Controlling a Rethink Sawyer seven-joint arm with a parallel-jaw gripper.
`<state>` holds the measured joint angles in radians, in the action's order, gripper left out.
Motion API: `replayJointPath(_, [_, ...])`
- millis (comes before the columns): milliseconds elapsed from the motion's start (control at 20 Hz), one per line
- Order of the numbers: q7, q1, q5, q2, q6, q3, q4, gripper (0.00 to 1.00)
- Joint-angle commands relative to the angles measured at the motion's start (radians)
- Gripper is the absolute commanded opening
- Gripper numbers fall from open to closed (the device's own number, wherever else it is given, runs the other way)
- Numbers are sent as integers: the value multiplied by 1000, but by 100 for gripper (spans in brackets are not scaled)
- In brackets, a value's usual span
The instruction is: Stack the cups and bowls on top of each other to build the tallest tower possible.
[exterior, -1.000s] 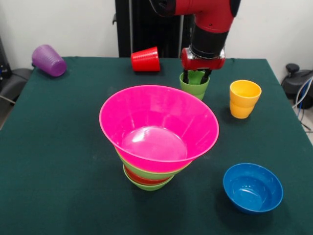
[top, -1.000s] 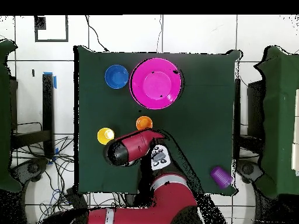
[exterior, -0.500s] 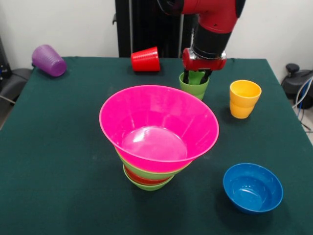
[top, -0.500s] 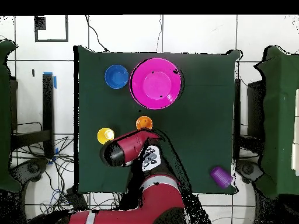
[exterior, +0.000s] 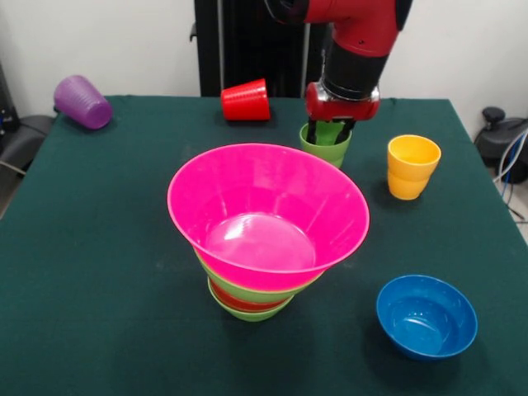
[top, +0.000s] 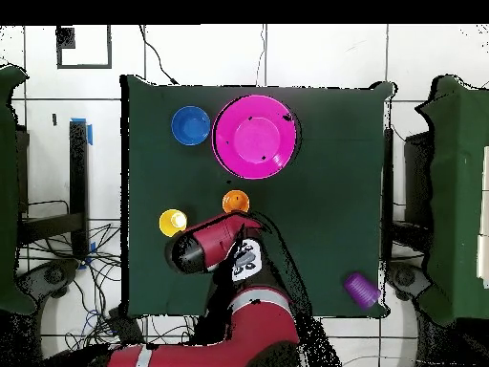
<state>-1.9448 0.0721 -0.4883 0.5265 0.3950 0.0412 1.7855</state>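
Observation:
My gripper reaches down onto the light green cup behind the tower, and its jaws are wide open inside the cup. The tower is a small green, a red-orange and a large green bowl with the huge pink bowl on top; it also shows in the overhead view. The blue bowl sits apart at the front right. The yellow cup stands upright. The red cup and the purple cup lie on their sides. The orange cup shows only overhead.
The dark green table carries everything. In the overhead view my arm covers the green and red cups. The purple cup lies near a table corner. The robot's pedestal stands behind the far edge.
The gripper and the light green cup have shifted slightly left together. Nothing else has moved.

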Motion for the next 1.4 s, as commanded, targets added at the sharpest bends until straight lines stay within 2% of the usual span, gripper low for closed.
replayJointPath(50, [-65, 78, -102, -353, -341, 38, -166, 100])
replayJointPath(350, [-50, 104, -105, -366, -353, 56, -163, 100])
replayJointPath(700, [0, 231, -73, -362, -298, 180, -100, 100])
replayJointPath(950, [18, 289, -63, -361, -255, 236, -75, 100])
replayJointPath(1400, [5, 317, -55, -372, -242, 265, -67, 100])
